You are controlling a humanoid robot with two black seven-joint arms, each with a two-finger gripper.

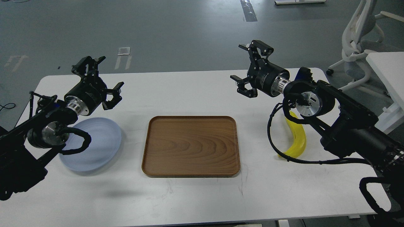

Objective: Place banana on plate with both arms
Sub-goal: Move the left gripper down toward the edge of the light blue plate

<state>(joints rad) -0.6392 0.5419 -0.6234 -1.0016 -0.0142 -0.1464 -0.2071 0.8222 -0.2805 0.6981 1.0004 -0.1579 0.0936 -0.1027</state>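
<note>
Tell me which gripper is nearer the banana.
Right. The right gripper hovers open above the table beyond the banana, which lies under that arm's wrist. The left gripper is far across the table, past the tray, above the plate.

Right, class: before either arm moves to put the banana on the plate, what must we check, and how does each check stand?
1. Right gripper open and empty: ok.
2. Left gripper open and empty: ok.
3. Banana free to grasp: not ok, the right arm and its cable cross over it.
4. Plate holds nothing: ok on the visible part; the left arm hides the rest.
5. Tray lies between banana and plate, so carry over it: ok.
</note>
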